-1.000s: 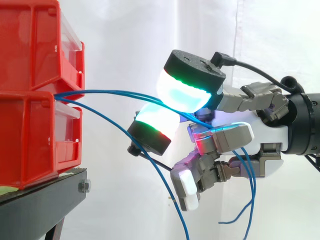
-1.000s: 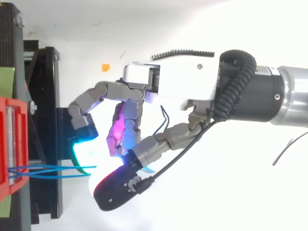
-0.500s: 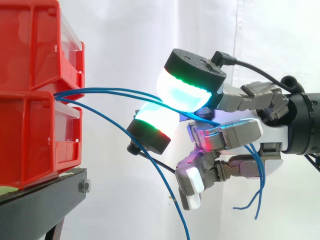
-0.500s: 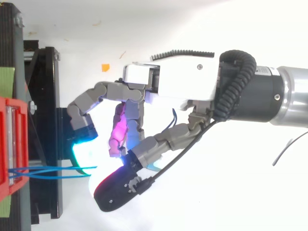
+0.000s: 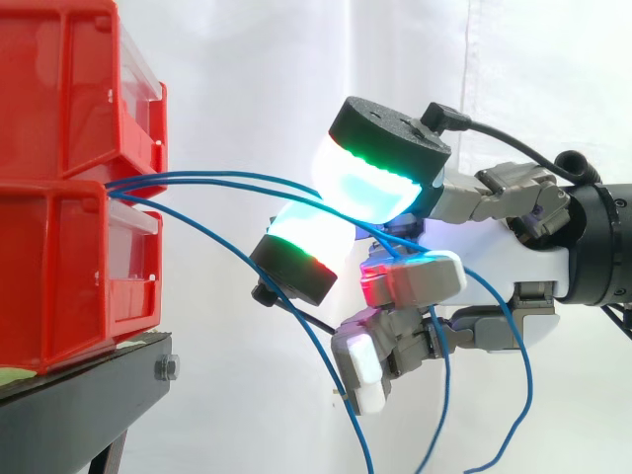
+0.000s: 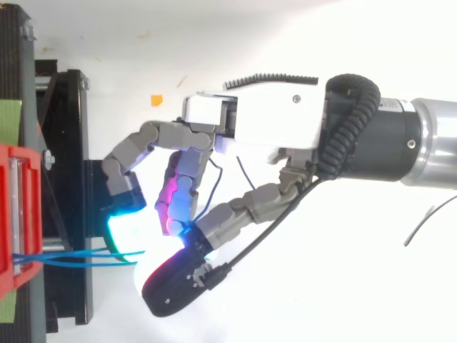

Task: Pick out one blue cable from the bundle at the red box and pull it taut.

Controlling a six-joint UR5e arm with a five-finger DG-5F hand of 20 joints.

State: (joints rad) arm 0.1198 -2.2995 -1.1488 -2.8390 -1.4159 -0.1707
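Several thin blue cables [image 5: 227, 180] leave the gap between the two stacked red bins [image 5: 59, 178] and run right into my hand [image 5: 513, 267]. The upper cables pass under the cyan-glowing fingertip [image 5: 370, 183] and between the curled fingers, where a red-lit pad [image 5: 410, 281] presses on them. Their loose ends hang in loops below the palm. A lower blue cable sags away toward the bottom edge. From above, the cables [image 6: 71, 256] run nearly straight from the red bins [image 6: 18, 214] to my hand [image 6: 271, 128], which is curled shut on them.
The bins sit on a black stand [image 5: 79, 405] whose frame [image 6: 71, 143] lies just left of my fingertips. A white curtain hangs behind. An orange scrap [image 6: 156, 100] and a thin dark wire [image 6: 421, 225] lie on the white floor.
The fingers have curled further in around the blue cables. The loose cable ends below the palm have swung into longer hanging loops. The upper strands now lie slightly further apart.
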